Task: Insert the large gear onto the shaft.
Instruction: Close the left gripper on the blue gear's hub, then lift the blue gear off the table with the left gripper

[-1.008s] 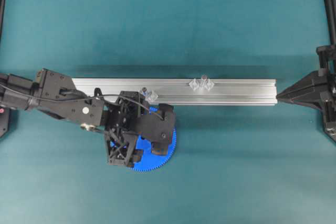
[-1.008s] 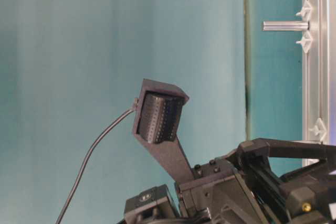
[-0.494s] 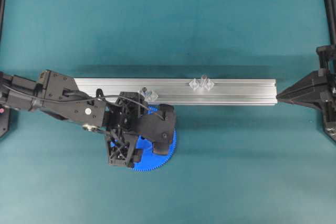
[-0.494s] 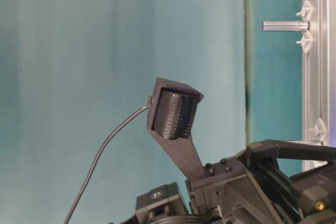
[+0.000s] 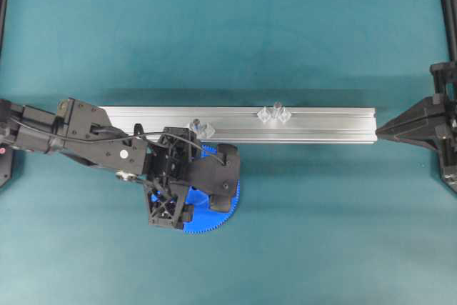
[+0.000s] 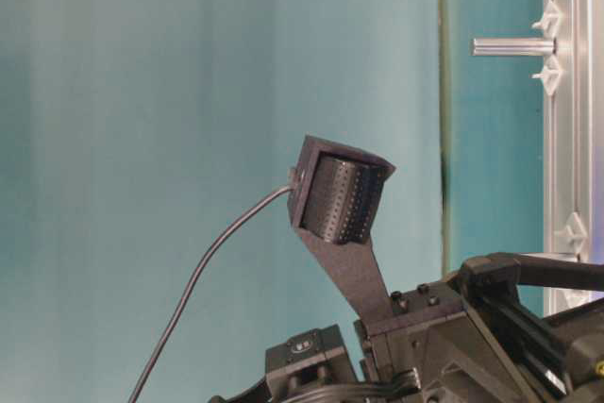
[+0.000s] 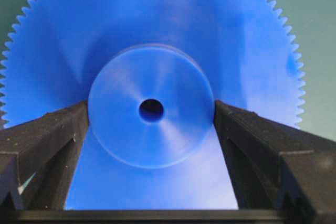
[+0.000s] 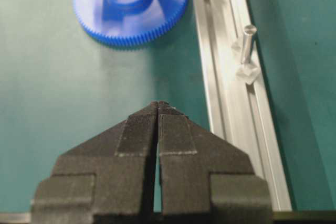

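The large gear, a bright blue toothed disc, lies flat on the teal mat just in front of the rail. My left gripper hangs over it and hides most of it from above. In the left wrist view the gripper is open, its fingers flanking the raised hub close against both sides. The shaft, a thin silver pin on a clear winged mount, stands on the rail to the right of the gear, also shown as the shaft. My right gripper is shut and empty, far from the gear.
A long aluminium rail runs across the middle of the mat. A second clear mount sits on it right beside the left gripper. My right arm rests at the right edge, pointing at the rail's end.
My left arm has come down slightly over the gear, jaws still open. The gear, the shaft and the right arm have not moved.
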Available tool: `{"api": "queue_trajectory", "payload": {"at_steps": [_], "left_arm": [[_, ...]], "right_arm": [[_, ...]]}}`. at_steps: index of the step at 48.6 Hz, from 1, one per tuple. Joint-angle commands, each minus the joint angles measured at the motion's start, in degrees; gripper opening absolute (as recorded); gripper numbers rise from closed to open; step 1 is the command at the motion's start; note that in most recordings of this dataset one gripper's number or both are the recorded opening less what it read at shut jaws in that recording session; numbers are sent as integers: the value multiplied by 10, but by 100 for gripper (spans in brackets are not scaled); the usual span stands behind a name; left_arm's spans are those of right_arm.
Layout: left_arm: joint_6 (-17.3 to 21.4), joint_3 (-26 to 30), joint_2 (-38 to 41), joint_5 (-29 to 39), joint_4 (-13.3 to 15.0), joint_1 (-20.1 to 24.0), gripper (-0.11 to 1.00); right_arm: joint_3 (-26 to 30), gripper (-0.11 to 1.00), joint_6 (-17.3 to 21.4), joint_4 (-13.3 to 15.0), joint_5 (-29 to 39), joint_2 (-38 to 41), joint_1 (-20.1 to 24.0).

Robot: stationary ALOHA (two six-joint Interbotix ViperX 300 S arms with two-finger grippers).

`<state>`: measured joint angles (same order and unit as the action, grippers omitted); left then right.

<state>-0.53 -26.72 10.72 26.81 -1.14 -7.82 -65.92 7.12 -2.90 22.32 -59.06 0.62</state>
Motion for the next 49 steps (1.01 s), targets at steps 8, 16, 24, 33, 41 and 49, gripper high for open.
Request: {"api": "queue_trajectory", "payload": {"at_steps": [8, 16, 24, 33, 41, 49], "left_arm": [[-4, 6, -4, -3, -1, 2, 93], [-7, 4, 0, -2, -1, 3, 93], [-18, 4, 7, -2, -1, 3, 93], [-20, 4, 8, -2, -1, 3, 93], [-21, 4, 11, -3, -1, 3, 93], [-20, 6, 11, -3, -1, 3, 93]], "right_arm": [[4, 1, 7, -1, -4, 2, 2], [5, 1, 7, -1, -5, 2, 2], [4, 1, 13, -1, -10, 2, 2], [1, 1, 26, -1, -10, 2, 2], [0, 1, 26, 1, -16, 2, 2], [0, 1, 26, 1, -16, 2, 2]]}}
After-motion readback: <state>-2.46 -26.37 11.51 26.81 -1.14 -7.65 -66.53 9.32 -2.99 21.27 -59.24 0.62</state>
